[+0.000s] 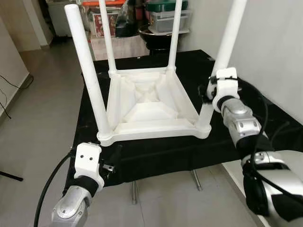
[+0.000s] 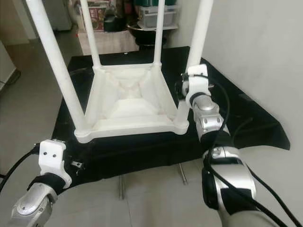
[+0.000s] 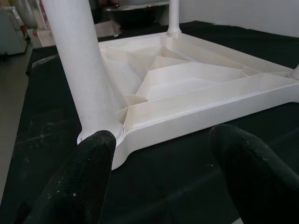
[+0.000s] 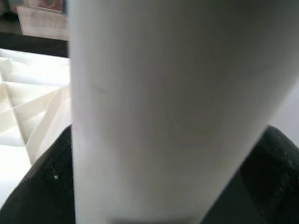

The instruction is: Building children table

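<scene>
A white children's table lies upside down on a black cloth, its legs pointing up. My right gripper is at the near right leg, partway up, well above its socket. In the right wrist view that leg stands between the two black fingers, which press on both sides of it. My left gripper is open at the cloth's front edge, just short of the near left leg and its corner, with nothing between the fingers.
The cloth covers a low stand with metal feet. A white wall runs close along the right. Boxes and a bin stand behind the stand. A black cable lies on the floor at the left.
</scene>
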Robot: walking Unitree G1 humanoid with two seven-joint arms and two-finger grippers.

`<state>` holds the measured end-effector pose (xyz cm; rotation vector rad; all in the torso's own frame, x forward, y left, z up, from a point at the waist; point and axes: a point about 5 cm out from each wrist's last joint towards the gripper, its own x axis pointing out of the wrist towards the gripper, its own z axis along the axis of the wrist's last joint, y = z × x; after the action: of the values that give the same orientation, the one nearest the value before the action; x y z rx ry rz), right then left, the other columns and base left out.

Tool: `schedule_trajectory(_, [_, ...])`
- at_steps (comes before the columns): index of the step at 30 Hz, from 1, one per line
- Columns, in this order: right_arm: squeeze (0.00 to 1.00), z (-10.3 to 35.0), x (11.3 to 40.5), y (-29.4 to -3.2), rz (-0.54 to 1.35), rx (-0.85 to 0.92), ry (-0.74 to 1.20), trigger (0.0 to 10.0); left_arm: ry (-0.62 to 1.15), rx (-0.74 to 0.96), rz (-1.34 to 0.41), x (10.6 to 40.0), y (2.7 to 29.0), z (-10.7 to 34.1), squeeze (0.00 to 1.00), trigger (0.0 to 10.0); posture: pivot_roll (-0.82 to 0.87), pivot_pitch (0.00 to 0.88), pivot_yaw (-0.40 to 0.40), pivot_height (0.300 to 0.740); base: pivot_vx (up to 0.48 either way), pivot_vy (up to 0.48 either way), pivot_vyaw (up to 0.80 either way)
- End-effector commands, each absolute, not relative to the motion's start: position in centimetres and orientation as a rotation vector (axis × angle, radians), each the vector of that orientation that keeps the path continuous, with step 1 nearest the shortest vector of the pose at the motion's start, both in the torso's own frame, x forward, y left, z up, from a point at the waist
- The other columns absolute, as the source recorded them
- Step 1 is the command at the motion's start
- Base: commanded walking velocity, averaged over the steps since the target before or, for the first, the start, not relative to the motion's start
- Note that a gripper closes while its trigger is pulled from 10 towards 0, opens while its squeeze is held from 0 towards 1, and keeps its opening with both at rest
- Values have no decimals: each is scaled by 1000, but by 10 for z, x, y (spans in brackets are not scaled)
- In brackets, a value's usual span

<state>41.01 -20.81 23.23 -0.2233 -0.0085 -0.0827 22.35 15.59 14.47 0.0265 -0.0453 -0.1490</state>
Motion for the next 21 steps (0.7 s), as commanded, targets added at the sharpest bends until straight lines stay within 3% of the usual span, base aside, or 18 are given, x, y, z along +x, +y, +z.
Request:
schedule_trajectory(1, [0,226,410,-212,-111,-237,9,10000,-34,13,-147,222,155,144,0,10000,59,0,-19,740,0,0,0])
schedule_trajectory(14, [0,181,378,-234,-99,-198,82,10000,-28,2,-151,222,156,142,0,10000,8,15,-16,740,0,0,0])
schedule_trajectory(21, [0,168,346,-203,108,-123,48,10000,-25,-1,-159,220,156,142,0,10000,-26,19,-7,740,0,0,0])
